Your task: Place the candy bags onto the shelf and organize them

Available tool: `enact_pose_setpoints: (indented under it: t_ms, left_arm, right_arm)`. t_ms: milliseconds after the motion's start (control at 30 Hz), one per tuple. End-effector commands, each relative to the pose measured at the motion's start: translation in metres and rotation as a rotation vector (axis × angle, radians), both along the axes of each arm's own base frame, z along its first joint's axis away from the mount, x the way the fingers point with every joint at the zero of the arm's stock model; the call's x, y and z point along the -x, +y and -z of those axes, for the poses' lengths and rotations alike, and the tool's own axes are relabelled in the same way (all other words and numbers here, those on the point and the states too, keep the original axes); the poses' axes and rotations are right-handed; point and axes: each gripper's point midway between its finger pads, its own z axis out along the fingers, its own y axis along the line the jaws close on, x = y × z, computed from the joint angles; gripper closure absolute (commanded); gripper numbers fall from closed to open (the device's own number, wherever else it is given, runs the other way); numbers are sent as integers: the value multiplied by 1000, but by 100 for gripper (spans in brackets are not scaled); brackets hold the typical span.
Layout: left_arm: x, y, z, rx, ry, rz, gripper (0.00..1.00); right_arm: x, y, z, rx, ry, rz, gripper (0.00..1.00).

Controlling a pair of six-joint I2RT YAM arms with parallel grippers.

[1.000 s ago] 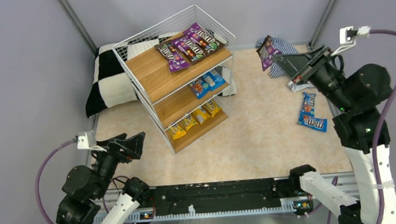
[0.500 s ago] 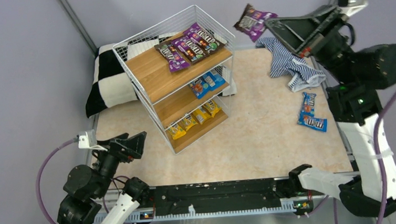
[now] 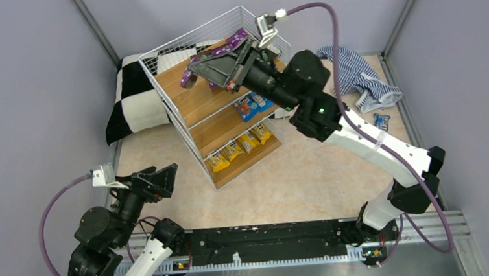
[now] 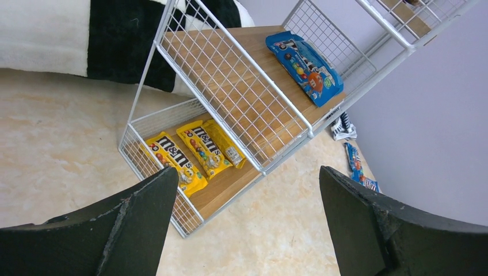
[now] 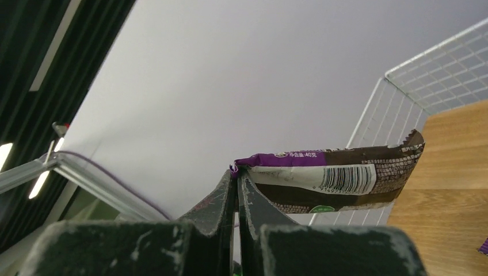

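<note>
Right arm swung across from cloth to shelf top. Right gripper clamped on purple bag edge, bag hanging over bare board. Lower flat, square it beside other purple bags, then release. Left gripper agape, idle.

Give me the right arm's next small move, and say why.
Probably lower the right gripper a little toward the shelf's top board, then open. It is shut on a purple candy bag that seems to hang above bare wood, not yet resting on it.
</note>
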Motion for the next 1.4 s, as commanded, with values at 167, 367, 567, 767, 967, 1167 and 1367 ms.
enact_pose_setpoints:
  t_ms: [167,367,567,767,967,1167,1367]
  left_arm:
    - [10,12,-16,7,-46,-20,2]
    - [12,16,-16,3,-56,-31,2]
    - [12,16,-14,6,-57,-31,2]
    - [13,17,-16,4,-62,-31,2]
    - [15,21,-14,4,-60,-41,2]
    - [16,22,-13,9,-57,-41,2]
    - [15,22,-13,13,-57,-41,2]
  right_arm:
    - [-13,13,-10,-85,101,156,100]
    - [-29,14,29,-57,257,212,100]
    - [-37,21,55,-9,348,227,100]
    - [-46,17,78,54,423,328,100]
    - [-56,17,100,120,477,407,100]
    - [-59,20,109,167,494,453,100]
    - [-60,21,110,169,489,472,100]
